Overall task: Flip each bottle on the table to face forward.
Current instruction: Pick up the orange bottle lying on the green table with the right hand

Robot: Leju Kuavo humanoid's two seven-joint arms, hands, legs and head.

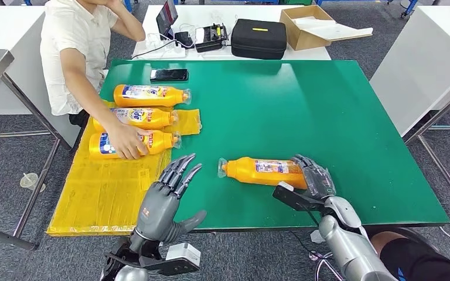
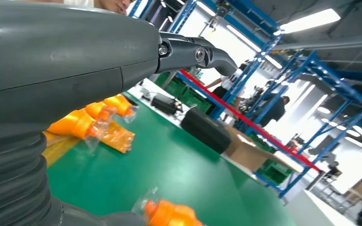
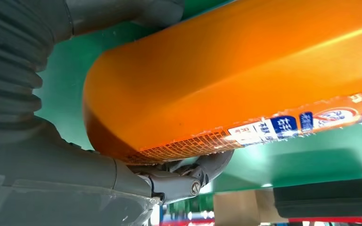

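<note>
Your right hand [image 1: 315,175] grips the base end of a bottle [image 1: 261,171] lying on its side near the front edge of the green counter [image 1: 304,105], cap pointing toward your left. In the right wrist view the fingers [image 3: 195,172] wrap under the orange body. Your left hand [image 1: 173,184] hovers over the counter's front edge, fingers spread, holding nothing. Three more bottles [image 1: 146,95] lie in a row at the far left, where a person's hand [image 1: 128,140] rests on the nearest one.
</note>
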